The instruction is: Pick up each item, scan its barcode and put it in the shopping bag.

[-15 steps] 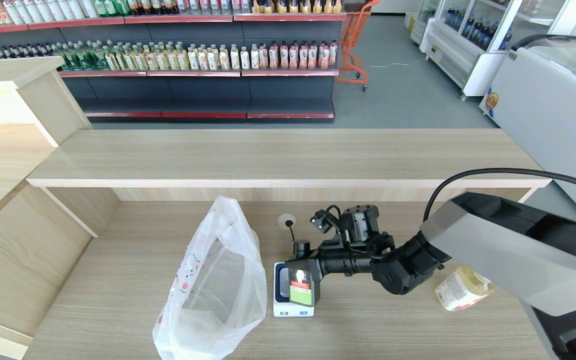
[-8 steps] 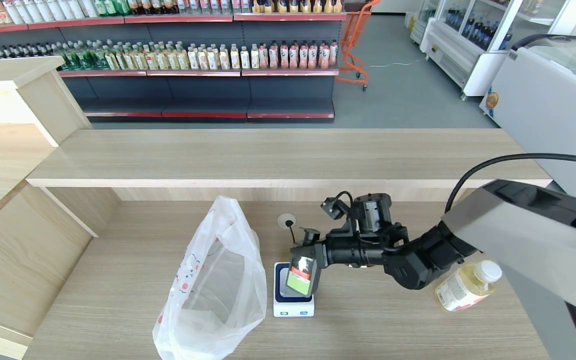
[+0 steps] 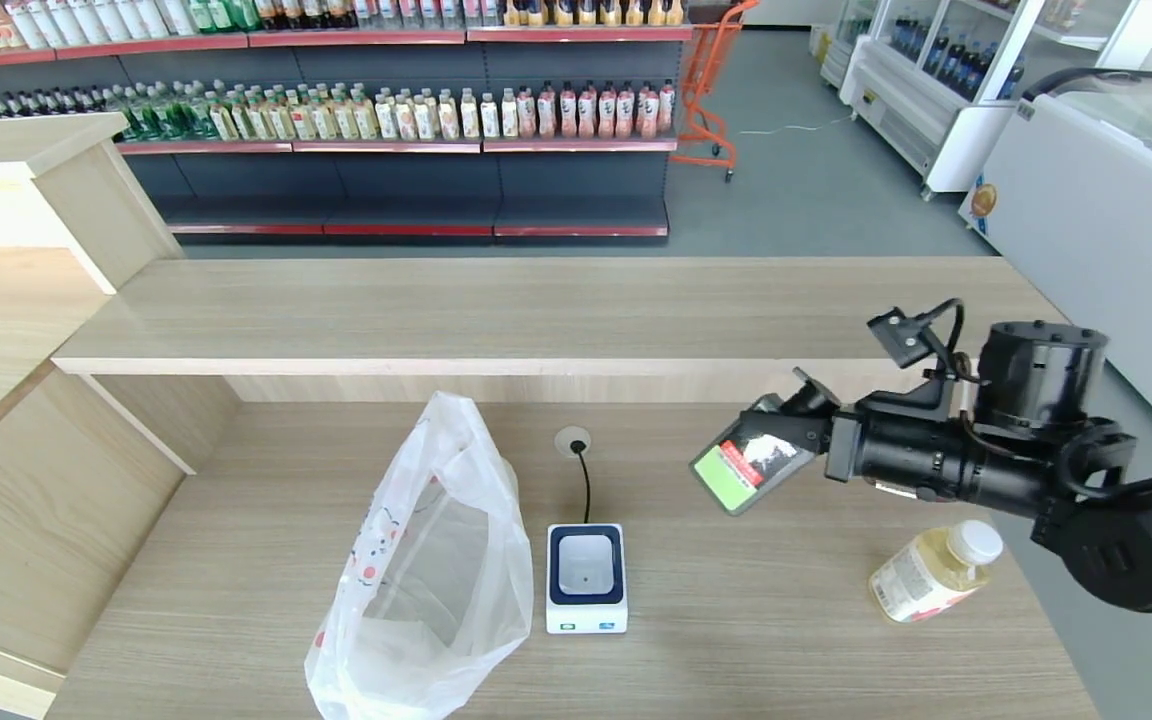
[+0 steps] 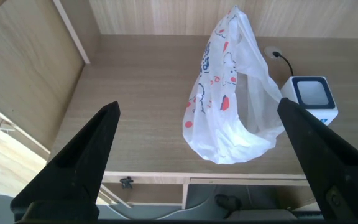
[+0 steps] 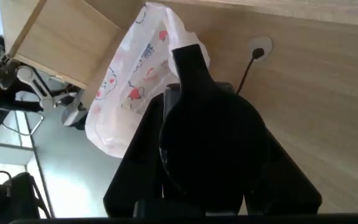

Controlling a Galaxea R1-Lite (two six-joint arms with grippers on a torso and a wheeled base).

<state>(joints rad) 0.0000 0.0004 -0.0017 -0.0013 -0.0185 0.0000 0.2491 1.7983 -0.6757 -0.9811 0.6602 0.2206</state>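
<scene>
Surface (image 3: 786, 650): carries bag, scanner and bottle.
Shopping bag (image 3: 426, 570): stands left of the scanner (image 3: 586, 578); we judge the packet must cross leftward over the scanner.
Left gripper (image 4: 197, 109): fingers spread, in front of the table.
Right gripper (image 3: 784, 428): fingers pinching the packet, raised, well apart from the bag.
Bottle (image 3: 931, 575): standing, right side.
Packet (image 3: 748, 465): long axis slants down towards the bag; the head view gives its green-and-red face.
</scene>
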